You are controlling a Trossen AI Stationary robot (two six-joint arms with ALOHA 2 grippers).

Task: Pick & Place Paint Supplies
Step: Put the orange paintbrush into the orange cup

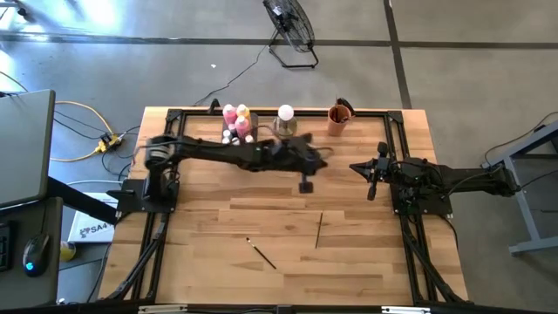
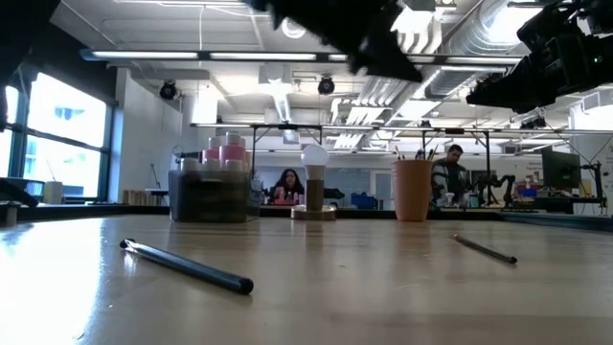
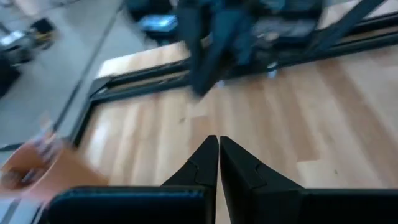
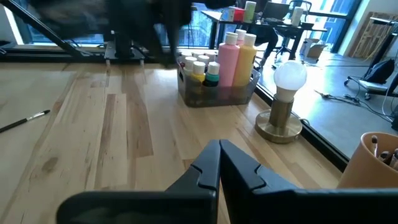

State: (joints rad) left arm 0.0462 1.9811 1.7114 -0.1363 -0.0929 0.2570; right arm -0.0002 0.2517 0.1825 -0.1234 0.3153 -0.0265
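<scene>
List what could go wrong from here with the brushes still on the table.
1. Left gripper is shut and empty; it must open before taking either brush.
2. Thin brushes lying flat on the wood may slip or roll from the fingers.
3. The orange cup stands near the bulb; a careless drop-off could knock it.

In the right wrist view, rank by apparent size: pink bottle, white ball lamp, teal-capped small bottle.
1. White ball lamp, though it sits nearer the camera.
2. Pink bottle.
3. Teal-capped small bottle.
</scene>
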